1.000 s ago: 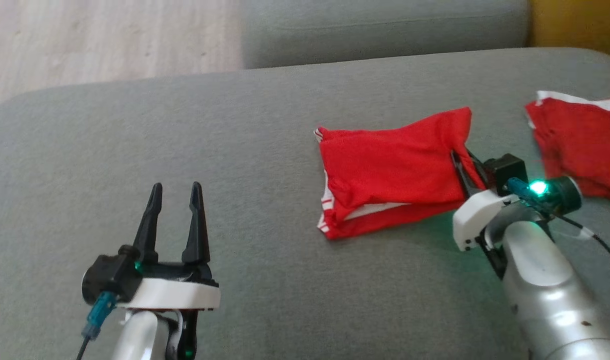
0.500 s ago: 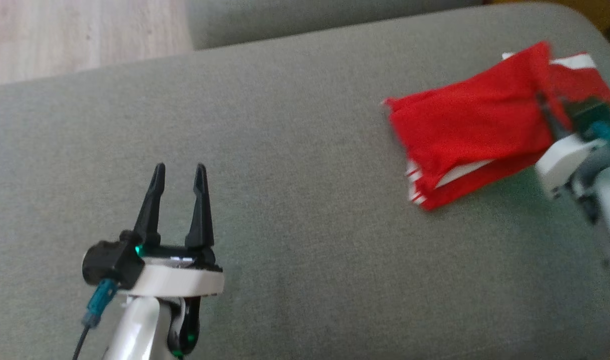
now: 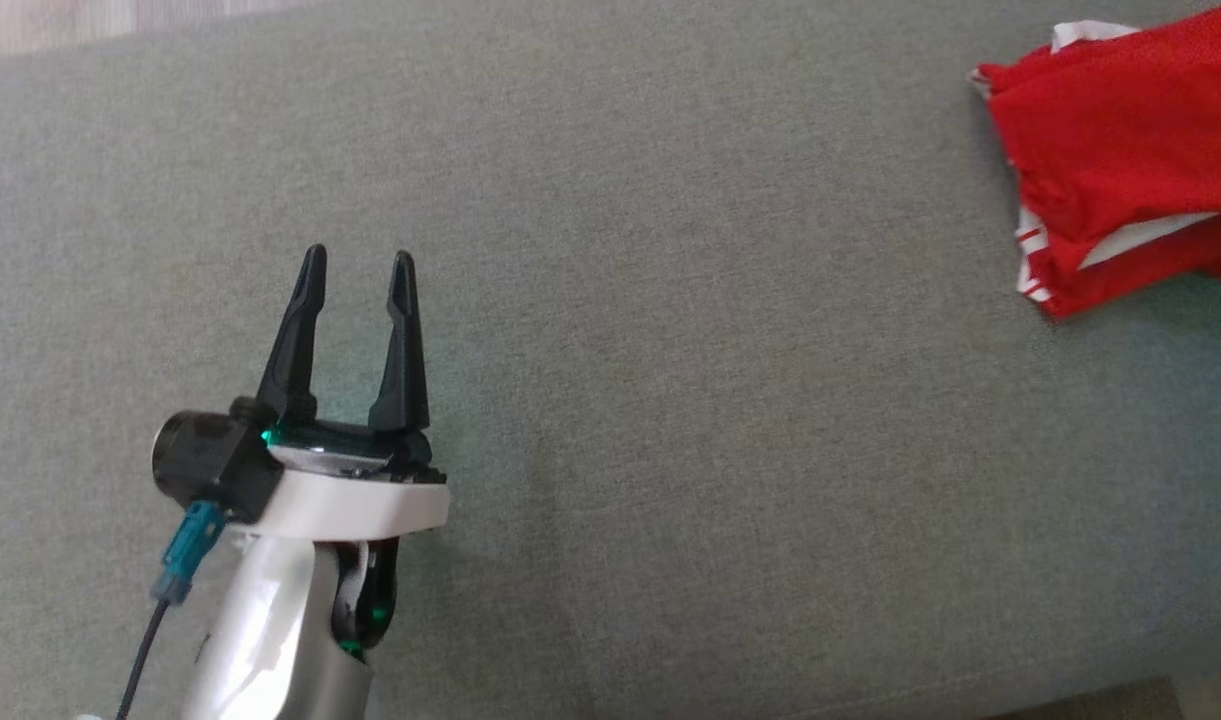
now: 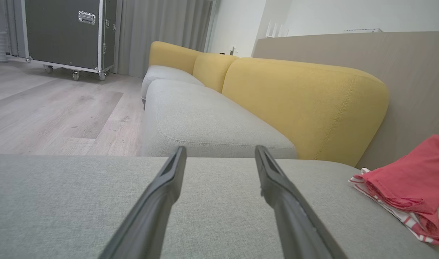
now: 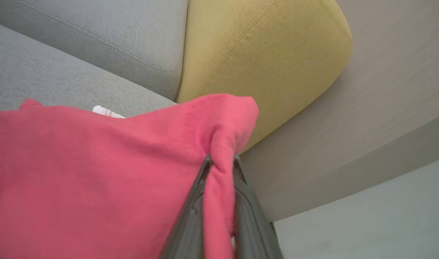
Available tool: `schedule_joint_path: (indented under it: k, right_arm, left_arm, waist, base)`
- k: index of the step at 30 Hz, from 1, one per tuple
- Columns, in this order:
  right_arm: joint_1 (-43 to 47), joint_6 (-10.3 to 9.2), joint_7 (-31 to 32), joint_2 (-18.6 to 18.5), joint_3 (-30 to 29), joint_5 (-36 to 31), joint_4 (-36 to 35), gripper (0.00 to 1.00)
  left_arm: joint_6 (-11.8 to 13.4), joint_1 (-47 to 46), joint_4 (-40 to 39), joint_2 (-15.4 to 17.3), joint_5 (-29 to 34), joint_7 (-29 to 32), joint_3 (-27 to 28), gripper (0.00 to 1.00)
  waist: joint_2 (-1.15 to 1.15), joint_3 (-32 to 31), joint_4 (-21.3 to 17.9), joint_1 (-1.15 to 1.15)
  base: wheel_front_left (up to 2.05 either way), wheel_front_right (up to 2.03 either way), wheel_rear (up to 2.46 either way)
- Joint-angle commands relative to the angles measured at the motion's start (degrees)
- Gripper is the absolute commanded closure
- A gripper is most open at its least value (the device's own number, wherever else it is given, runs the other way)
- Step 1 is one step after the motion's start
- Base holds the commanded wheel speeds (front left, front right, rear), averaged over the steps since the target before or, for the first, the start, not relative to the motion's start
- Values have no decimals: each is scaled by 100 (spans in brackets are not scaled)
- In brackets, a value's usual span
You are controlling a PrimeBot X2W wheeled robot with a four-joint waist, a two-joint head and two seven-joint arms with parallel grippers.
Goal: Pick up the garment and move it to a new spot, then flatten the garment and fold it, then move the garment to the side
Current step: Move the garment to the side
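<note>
Garment (image 5: 97,172) pinched between right jaws; well apart from left jaws.

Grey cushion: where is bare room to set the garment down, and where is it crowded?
The grey cushion is bare between the open left gripper and the red garment, and below the garment toward the front edge. It is crowded at the right, where the right gripper pinches the garment.
</note>
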Motion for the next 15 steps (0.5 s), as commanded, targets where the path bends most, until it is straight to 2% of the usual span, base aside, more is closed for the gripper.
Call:
schedule_joint_path:
  k: [1, 8, 10, 15]
  right_arm:
    - [-164, -4, 38, -183, -137, -114, -165, 100]
    - [-153, -4, 265, -112, -906, -536, -29, 100]
    - [-105, -4, 309, -42, -1098, -599, -8, 0]
    - [-26, -4, 291, 145, -1333, -720, -80, 0]
  left_arm:
    - [-21, -204, -152, 25, 62, -29, 202, 0]
    - [-60, -286, -98, 25, 80, -29, 245, 0]
    - [-66, -289, -90, 25, 78, -29, 267, 0]
    - [-76, -263, -50, 25, 72, -29, 316, 0]
  waist:
    - [0, 84, 36, -1]
    - [0, 223, 172, -1]
    - [0, 223, 186, -1]
    - [0, 128, 173, -1]
  base:
    - [0, 0, 0]
    - [0, 0, 0]
    - [0, 0, 0]
    - [0, 0, 0]
